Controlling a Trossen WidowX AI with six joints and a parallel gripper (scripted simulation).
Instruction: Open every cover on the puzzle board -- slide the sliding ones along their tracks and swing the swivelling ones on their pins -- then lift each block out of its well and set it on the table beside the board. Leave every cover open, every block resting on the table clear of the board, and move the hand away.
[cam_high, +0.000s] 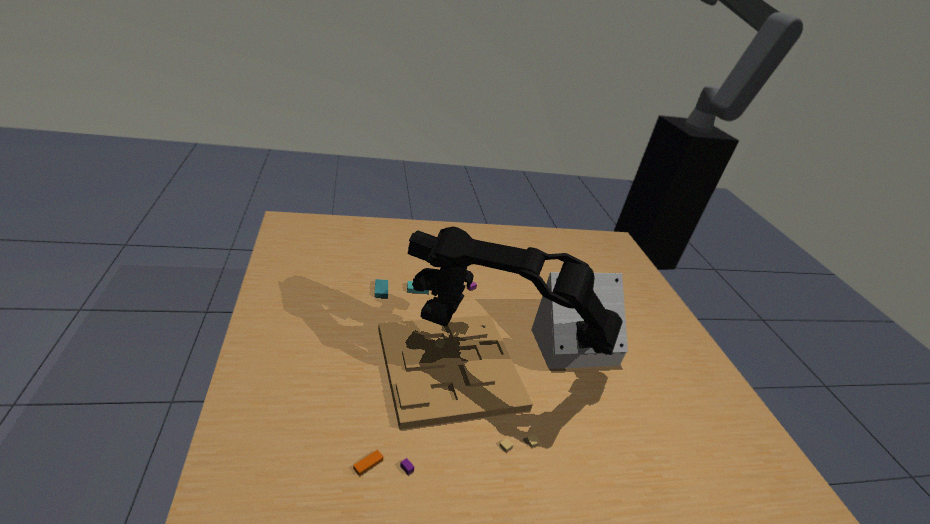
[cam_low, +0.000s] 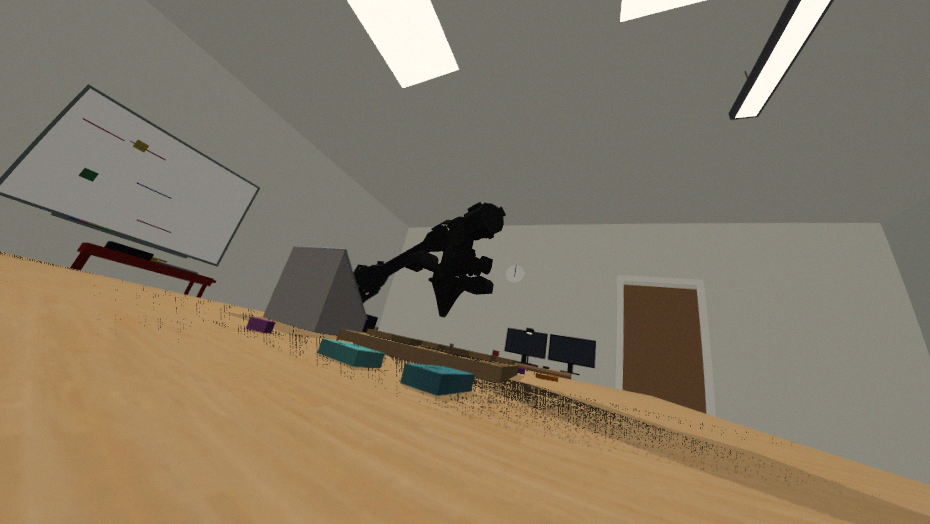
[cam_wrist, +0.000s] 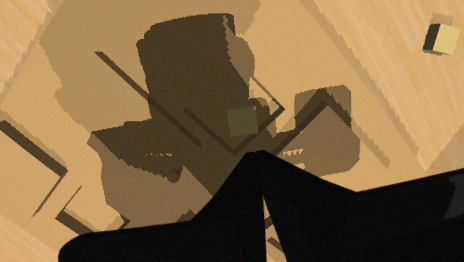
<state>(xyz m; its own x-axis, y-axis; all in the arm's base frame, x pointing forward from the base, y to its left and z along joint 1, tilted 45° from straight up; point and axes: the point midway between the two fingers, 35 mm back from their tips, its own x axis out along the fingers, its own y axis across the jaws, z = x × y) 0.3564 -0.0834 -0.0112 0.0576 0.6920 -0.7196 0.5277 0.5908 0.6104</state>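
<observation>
The tan puzzle board (cam_high: 468, 403) (cam_low: 436, 354) (cam_wrist: 280, 30) lies flat. Its covers are the same tan; dark L-shaped edges mark covers or wells, and their open or closed state is hard to tell. My gripper (cam_high: 447, 323) (cam_low: 443, 315) (cam_wrist: 255, 160) is shut and empty above the far part of the board. A dull green square (cam_wrist: 242, 121) shows in the shadow ahead of the fingertips. Beyond the board rest two teal blocks (cam_high: 381, 289) (cam_low: 437, 378), a magenta block (cam_high: 473, 285) (cam_low: 260, 324) and a pale yellow block (cam_wrist: 445, 39). Nearer lie an orange block (cam_high: 368, 462), a purple block (cam_high: 407, 466) and two pale yellow blocks (cam_high: 506, 445).
A grey metal box (cam_high: 588, 312) (cam_low: 312, 286) stands to the right of the board in the top view, with my arm's base at it. Another grey arm (cam_high: 754, 71) stands on a black pedestal (cam_high: 676, 188) beyond the table. My arm's shadow covers much of the board.
</observation>
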